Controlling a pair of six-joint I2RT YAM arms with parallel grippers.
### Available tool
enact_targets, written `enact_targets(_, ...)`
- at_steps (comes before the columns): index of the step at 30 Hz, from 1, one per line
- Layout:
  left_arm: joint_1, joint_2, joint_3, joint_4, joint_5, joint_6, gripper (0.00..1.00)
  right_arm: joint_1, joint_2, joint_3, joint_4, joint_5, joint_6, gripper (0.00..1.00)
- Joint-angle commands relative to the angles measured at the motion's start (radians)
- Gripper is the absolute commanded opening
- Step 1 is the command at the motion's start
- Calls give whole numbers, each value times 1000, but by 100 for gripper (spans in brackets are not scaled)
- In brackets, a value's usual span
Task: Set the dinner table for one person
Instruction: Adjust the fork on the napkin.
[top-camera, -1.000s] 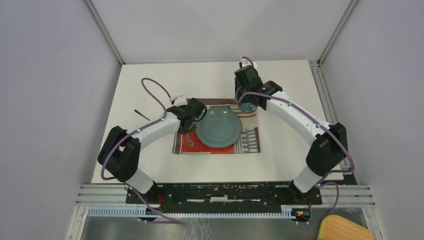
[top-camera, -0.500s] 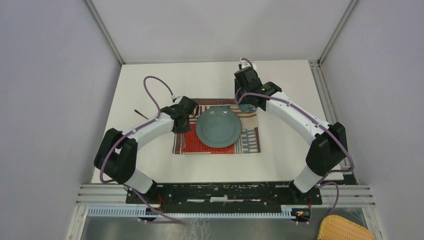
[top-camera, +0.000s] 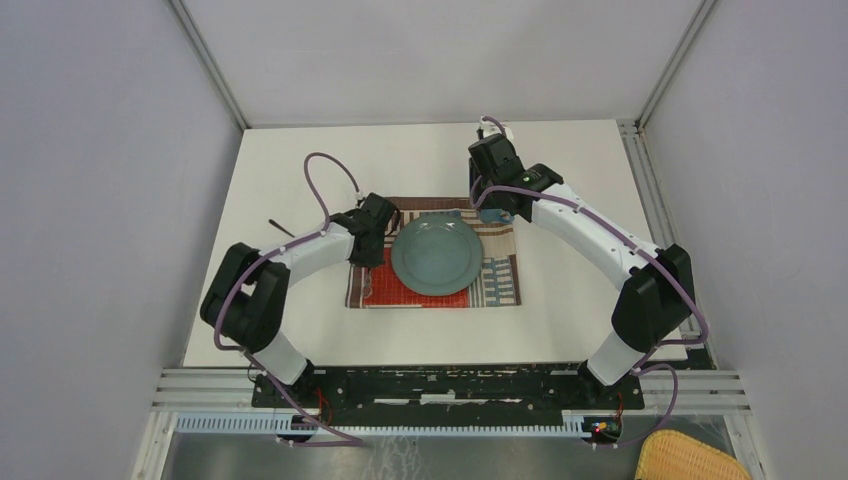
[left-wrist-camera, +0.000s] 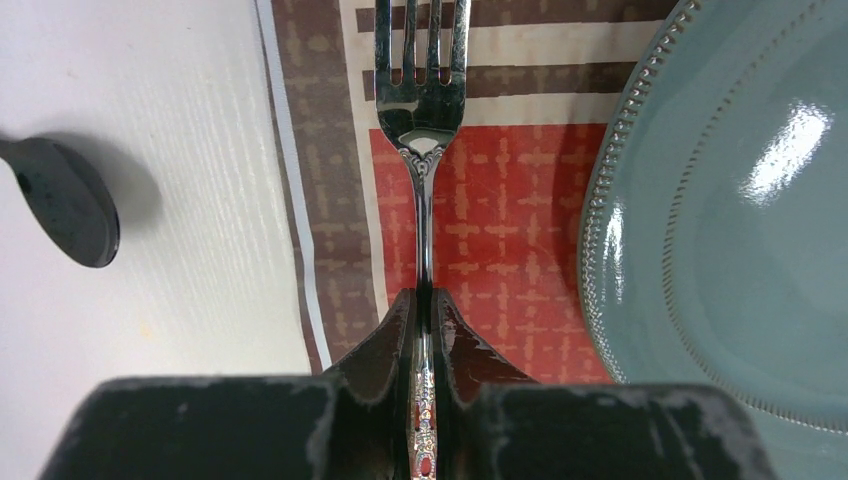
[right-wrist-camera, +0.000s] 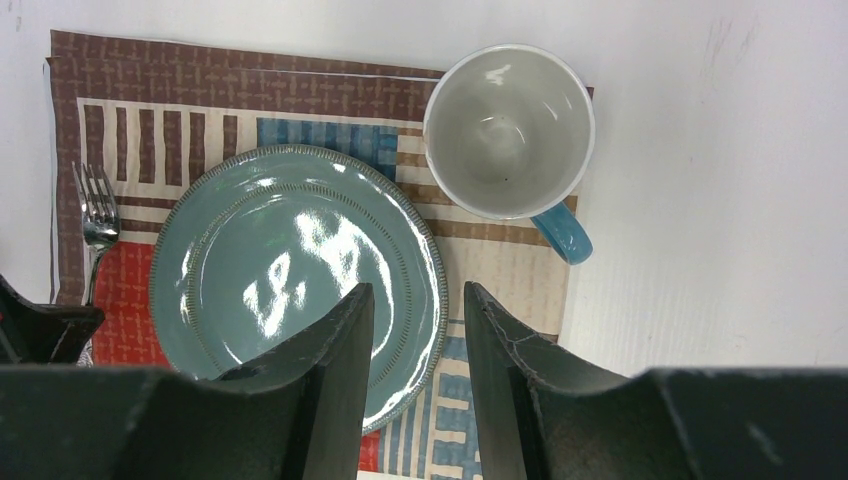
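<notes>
We see the dinner table (top-camera: 300, 330) as a white matte top with a faint grain, filling the floor of the enclosure from the arms' bases to the far wall. Metal rails (top-camera: 450, 385) run along its near edge and right side. Pale grey walls (top-camera: 100, 150) close it in on the left, right and far sides.

On the middle of the table lies a patchwork placemat (top-camera: 500, 280) of brown stripes, red checks and blue patches. A glossy blue-grey plate (top-camera: 436, 254) with a beaded rim sits on it.

The left gripper (left-wrist-camera: 425, 300) is closed tight on the patterned handle of a silver fork (left-wrist-camera: 425, 130). The fork lies along the left strip of the placemat, just left of the plate, with its tines pointing far. We cannot tell whether it rests on the cloth.

Left of the mat, on bare table, is a dark utensil (left-wrist-camera: 60, 200), well apart from the fork.

The right gripper (right-wrist-camera: 416, 290) hangs above the plate's right rim with its fingers spread and nothing between them.

A white mug (right-wrist-camera: 508, 130) with a blue handle stands upright on the far right corner of the mat, beside the plate. A yellow woven thing (top-camera: 690, 455) lies off the table at the near right.
</notes>
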Motion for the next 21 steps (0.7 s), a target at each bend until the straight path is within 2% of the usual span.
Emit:
enact_targets(1,4,23,27,51,21,55,2,-8,0,8,33,12,12,44)
enact_targets(21,4,95,76,72,43,34,2,-9,26,29,30,14,9,44)
